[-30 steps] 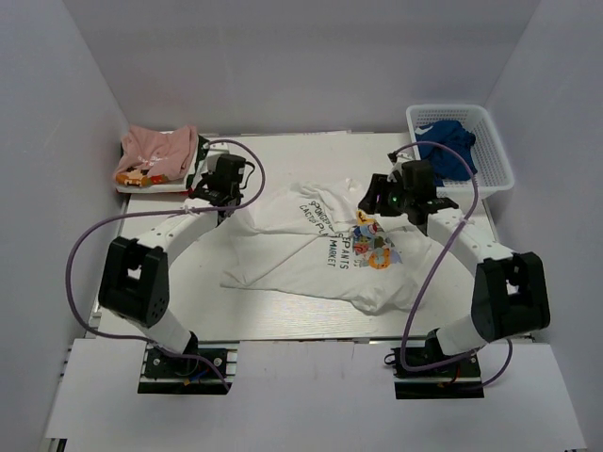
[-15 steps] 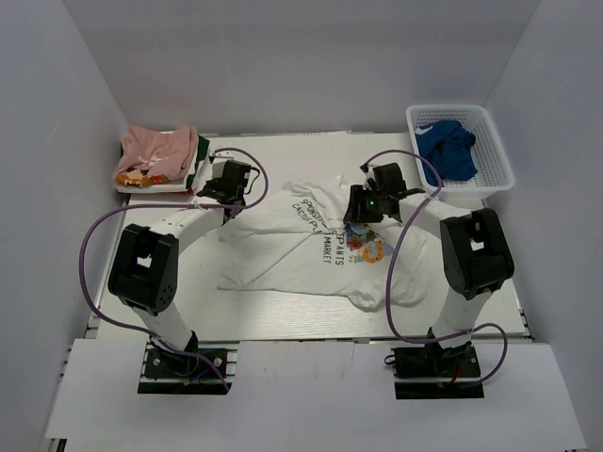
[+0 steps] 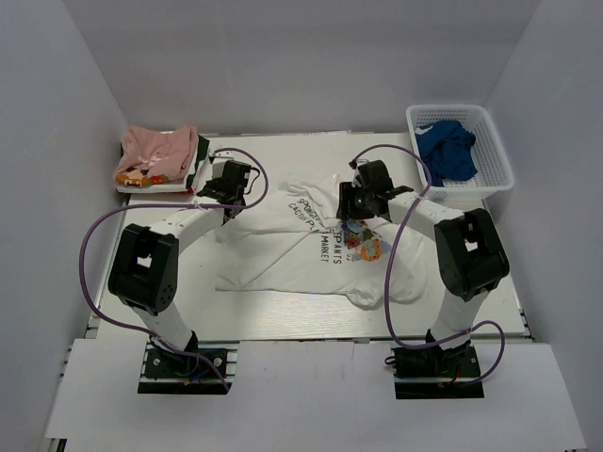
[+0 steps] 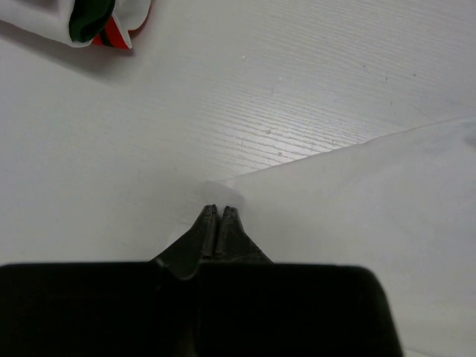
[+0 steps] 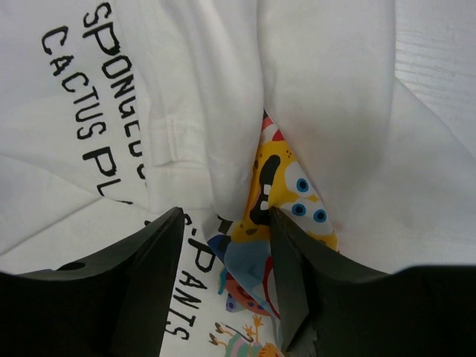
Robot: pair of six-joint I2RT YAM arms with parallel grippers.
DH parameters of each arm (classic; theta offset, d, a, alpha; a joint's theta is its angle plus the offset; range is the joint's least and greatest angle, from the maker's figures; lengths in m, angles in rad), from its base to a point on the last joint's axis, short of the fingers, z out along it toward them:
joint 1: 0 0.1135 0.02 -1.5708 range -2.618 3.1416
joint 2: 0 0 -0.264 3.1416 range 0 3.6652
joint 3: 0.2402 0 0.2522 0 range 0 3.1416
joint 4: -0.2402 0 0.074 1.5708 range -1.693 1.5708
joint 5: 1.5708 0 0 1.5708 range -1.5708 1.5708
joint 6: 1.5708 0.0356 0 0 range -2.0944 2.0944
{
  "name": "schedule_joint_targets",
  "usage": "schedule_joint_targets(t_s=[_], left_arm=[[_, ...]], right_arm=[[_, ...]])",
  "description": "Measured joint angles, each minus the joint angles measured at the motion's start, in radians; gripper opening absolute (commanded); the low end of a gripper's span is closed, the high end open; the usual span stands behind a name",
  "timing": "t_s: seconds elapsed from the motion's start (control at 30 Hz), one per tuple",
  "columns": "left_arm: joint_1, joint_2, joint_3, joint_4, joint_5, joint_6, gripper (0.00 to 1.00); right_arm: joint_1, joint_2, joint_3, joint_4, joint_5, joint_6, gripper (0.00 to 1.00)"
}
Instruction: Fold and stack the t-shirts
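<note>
Cloth takes up the middle of the worktop [image 3: 283,151] in the top view: the white t-shirt [image 3: 311,259] is laid out there, open and rumpled, print upward. The pink t-shirt [image 3: 158,151] is seen folded on a small pile at the far left corner. A basket [image 3: 492,141] holding blue cloth [image 3: 448,146] is set at the far right corner. The left gripper [image 3: 224,200] is lowered at the white shirt's far left edge. The right gripper [image 3: 353,215] is placed over its far part, just beside the print.

In the left wrist view, the left gripper [image 4: 219,219] is shown with its fingers pressed together at a corner of the white t-shirt [image 4: 372,208]. Whether cloth is caught between them cannot be told. A folded garment [image 4: 97,22] of the pile is glimpsed toward the far left.

In the right wrist view, the right gripper [image 5: 223,216] is held spread. A raised fold of the white t-shirt [image 5: 327,89] stands between its fingers, and nothing is pinched. The cartoon print [image 5: 279,186] and the black lettering [image 5: 97,89] are partly covered by that fold.

The fabric is judged light, limp and easily dragged across the worktop. It would best be taken at sleeve ends, seams or hem corners and pinched through both layers. The white shirt is reckoned not yet folded.
</note>
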Motion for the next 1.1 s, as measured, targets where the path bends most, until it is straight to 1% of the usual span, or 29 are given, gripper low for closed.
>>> schedule_joint_targets(t_s=[0.17,0.27,0.53,0.6,0.63,0.67,0.73,0.77,0.97,1.03,1.1], left_arm=[[0.0,0.0,0.0,0.0,0.0,-0.001,0.0],[0.0,0.0,0.0,0.0,0.0,-0.002,0.0],[0.0,0.0,0.0,0.0,0.0,-0.002,0.0],[0.0,0.0,0.0,0.0,0.0,-0.002,0.0],[0.0,0.0,0.0,0.0,0.0,-0.002,0.0],[0.0,0.0,0.0,0.0,0.0,-0.002,0.0],[0.0,0.0,0.0,0.0,0.0,-0.002,0.0],[0.0,0.0,0.0,0.0,0.0,-0.002,0.0],[0.0,0.0,0.0,-0.005,-0.008,-0.005,0.0],[0.0,0.0,0.0,-0.012,-0.018,-0.01,0.0],[0.0,-0.005,0.001,-0.026,-0.031,-0.011,0.0]], right_arm=[[0.025,0.004,0.046,-0.014,0.04,-0.01,0.56],[0.04,0.024,0.085,-0.014,0.068,-0.013,0.5],[0.064,0.053,0.1,-0.042,0.141,-0.012,0.5],[0.064,0.06,0.1,-0.05,0.158,-0.011,0.43],[0.064,0.064,0.1,-0.051,0.164,-0.011,0.37],[0.064,0.067,0.1,-0.053,0.167,-0.011,0.25],[0.064,0.072,0.1,-0.059,0.166,-0.009,0.1],[0.065,0.072,0.1,-0.06,0.166,-0.009,0.0],[0.079,0.053,0.094,-0.048,0.135,-0.011,0.0],[0.085,0.003,0.074,-0.039,0.131,-0.011,0.0],[0.089,-0.085,0.036,-0.021,0.132,-0.013,0.0]])
